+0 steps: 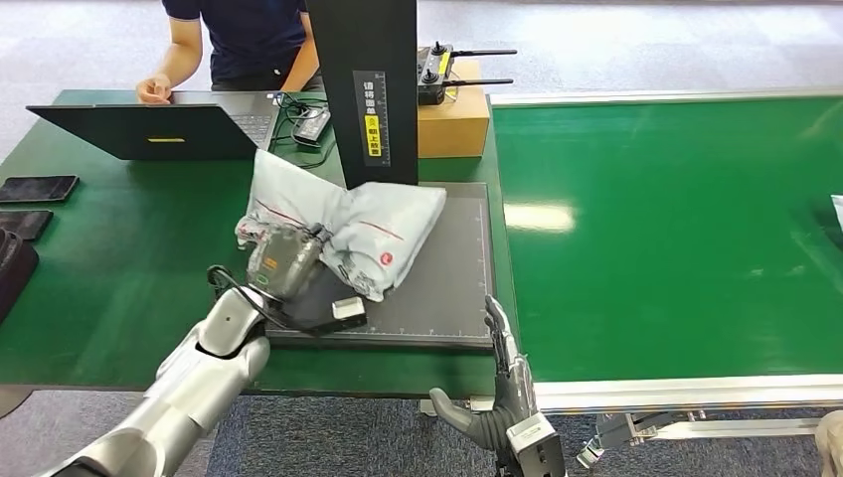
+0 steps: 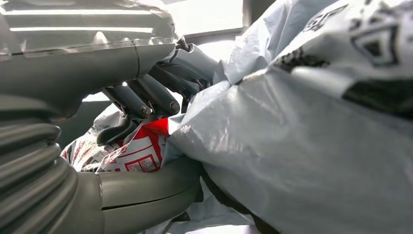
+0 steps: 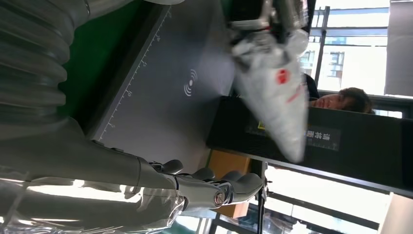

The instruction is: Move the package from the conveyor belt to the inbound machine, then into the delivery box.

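Head view: left hand (image 1: 283, 260) is clenching package (image 1: 383, 231), a soft, light, slippery poly mailer bunching beneath its fingers (image 2: 146, 95); firmest hold judged mid-body. Right hand (image 1: 504, 393) is hanging released.

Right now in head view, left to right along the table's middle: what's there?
Phone → left hand gripping the package → grey scan pad → green conveyor belt.

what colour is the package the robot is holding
Light grey plastic with red markings; the package shows best in the head view, held by the left robot hand.
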`<action>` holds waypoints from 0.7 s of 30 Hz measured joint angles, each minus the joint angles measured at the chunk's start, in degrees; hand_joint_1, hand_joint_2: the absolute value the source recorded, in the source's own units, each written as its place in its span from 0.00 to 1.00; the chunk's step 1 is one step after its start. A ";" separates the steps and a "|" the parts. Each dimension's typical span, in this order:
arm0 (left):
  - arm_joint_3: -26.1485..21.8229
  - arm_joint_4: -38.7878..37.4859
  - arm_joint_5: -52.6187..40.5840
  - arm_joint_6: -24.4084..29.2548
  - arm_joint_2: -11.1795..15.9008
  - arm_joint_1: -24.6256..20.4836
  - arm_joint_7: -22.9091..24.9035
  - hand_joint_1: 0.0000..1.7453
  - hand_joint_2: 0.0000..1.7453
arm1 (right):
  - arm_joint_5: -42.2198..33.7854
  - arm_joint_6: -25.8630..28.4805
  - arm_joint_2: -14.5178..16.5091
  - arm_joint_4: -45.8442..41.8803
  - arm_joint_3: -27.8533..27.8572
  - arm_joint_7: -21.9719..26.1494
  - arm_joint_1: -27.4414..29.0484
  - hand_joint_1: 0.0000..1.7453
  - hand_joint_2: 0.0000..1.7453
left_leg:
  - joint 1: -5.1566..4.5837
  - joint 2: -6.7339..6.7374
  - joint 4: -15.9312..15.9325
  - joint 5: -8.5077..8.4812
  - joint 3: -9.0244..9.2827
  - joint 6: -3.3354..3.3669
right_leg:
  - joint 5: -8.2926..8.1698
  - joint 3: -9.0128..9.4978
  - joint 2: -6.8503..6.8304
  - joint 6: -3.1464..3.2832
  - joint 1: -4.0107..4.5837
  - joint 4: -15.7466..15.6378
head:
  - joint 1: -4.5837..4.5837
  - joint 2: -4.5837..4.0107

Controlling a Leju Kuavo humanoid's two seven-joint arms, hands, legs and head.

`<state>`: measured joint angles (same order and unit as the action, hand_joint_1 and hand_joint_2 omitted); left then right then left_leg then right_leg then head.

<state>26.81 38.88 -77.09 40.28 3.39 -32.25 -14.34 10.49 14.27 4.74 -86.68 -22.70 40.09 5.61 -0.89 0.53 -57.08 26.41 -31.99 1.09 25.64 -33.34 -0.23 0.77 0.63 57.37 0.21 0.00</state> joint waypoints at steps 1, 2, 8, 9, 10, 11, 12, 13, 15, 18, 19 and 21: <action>-3.29 0.82 1.67 0.00 0.04 0.02 -1.99 1.00 1.00 | 0.05 0.04 0.00 0.13 -0.10 0.00 -0.05 0.00 1.00 | 0.00 0.00 0.00 0.00 0.00 0.00 | 0.00 0.00 0.00 0.00 0.00 0.00 | -0.01 0.00; -6.84 1.42 3.18 0.00 0.08 -0.07 -4.22 1.00 1.00 | 0.09 0.16 0.00 0.27 -0.19 0.00 -0.11 0.00 1.00 | 0.00 0.00 0.00 0.00 0.00 0.00 | 0.00 0.00 0.00 0.00 0.00 0.00 | 0.00 0.00; -27.59 1.87 8.48 0.00 0.89 -2.63 -12.12 1.00 1.00 | 0.11 1.67 -0.02 1.15 -0.42 0.00 -0.27 0.00 1.00 | 0.06 0.01 0.00 -0.04 0.00 -0.07 | 0.00 -0.02 0.01 0.01 0.07 0.01 | 0.01 0.00; -30.36 1.79 8.88 0.00 1.23 -3.23 -12.39 1.00 1.00 | 0.04 1.98 -0.02 1.25 -0.45 0.00 -0.27 0.00 1.00 | 0.07 0.01 0.00 -0.04 -0.01 -0.07 | 0.00 -0.02 0.01 0.02 0.08 0.01 | 0.01 0.00; -32.92 1.68 9.03 0.00 1.57 -3.79 -12.44 1.00 1.00 | -0.04 2.32 -0.02 1.33 -0.50 0.00 -0.27 0.00 1.00 | 0.08 0.01 0.00 -0.04 -0.01 -0.07 | 0.00 -0.02 0.01 0.02 0.09 0.01 | 0.01 0.00; -35.18 1.54 8.93 0.00 1.94 -4.32 -12.24 1.00 1.00 | -0.13 2.70 -0.02 1.39 -0.56 0.00 -0.26 0.00 1.00 | 0.08 0.01 0.00 -0.04 -0.01 -0.07 | 0.00 -0.02 0.01 0.03 0.10 0.02 | 0.01 0.00; -37.23 1.35 8.66 0.00 2.32 -4.84 -11.91 1.00 1.00 | -0.20 3.06 -0.02 1.43 -0.64 0.00 -0.25 0.00 1.00 | 0.09 0.01 0.00 -0.05 -0.01 -0.08 | 0.01 -0.02 0.01 0.03 0.11 0.02 | 0.01 0.00; -39.11 1.12 8.31 0.00 2.70 -5.34 -11.54 1.00 1.00 | -0.27 3.37 -0.02 1.45 -0.72 0.00 -0.23 0.00 1.00 | 0.09 0.01 0.00 -0.04 -0.01 -0.08 | 0.01 -0.02 0.01 0.04 0.11 0.02 | 0.01 0.00; -42.28 0.64 7.88 0.00 3.41 -6.17 -11.11 1.00 1.00 | -0.36 3.81 -0.02 1.46 -0.84 0.00 -0.18 0.00 1.00 | 0.09 0.01 0.00 -0.04 -0.01 -0.08 | 0.02 -0.02 0.01 0.04 0.11 0.02 | 0.01 0.00; -45.29 0.04 7.73 0.00 4.15 -6.79 -11.01 1.00 1.00 | -0.37 4.09 -0.02 1.46 -0.93 0.00 -0.16 0.00 1.00 | 0.09 -0.01 0.00 -0.04 -0.02 -0.08 | 0.02 -0.01 -0.01 0.04 0.11 0.02 | 0.01 0.00; -45.91 -0.15 7.69 0.00 4.30 -6.90 -11.01 1.00 1.00 | -0.37 4.12 -0.02 1.46 -0.96 0.00 -0.16 0.00 1.00 | 0.09 -0.02 0.00 -0.04 -0.02 -0.08 | 0.02 -0.01 -0.02 0.04 0.10 0.02 | 0.00 0.00; -46.85 -0.49 7.59 0.00 4.48 -7.08 -10.95 1.00 1.00 | -0.37 4.14 -0.02 1.46 -1.02 0.00 -0.16 0.00 1.00 | 0.09 -0.01 0.00 -0.04 -0.03 -0.08 | 0.02 -0.01 0.00 0.04 0.09 0.02 | 0.00 0.00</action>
<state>-20.04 38.40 -69.49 40.28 7.86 -39.33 -25.29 10.12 18.41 4.72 -85.22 -23.73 40.09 5.45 -0.80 0.53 -57.08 26.37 -32.01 1.01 25.66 -33.35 -0.24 0.81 0.72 57.39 0.21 0.00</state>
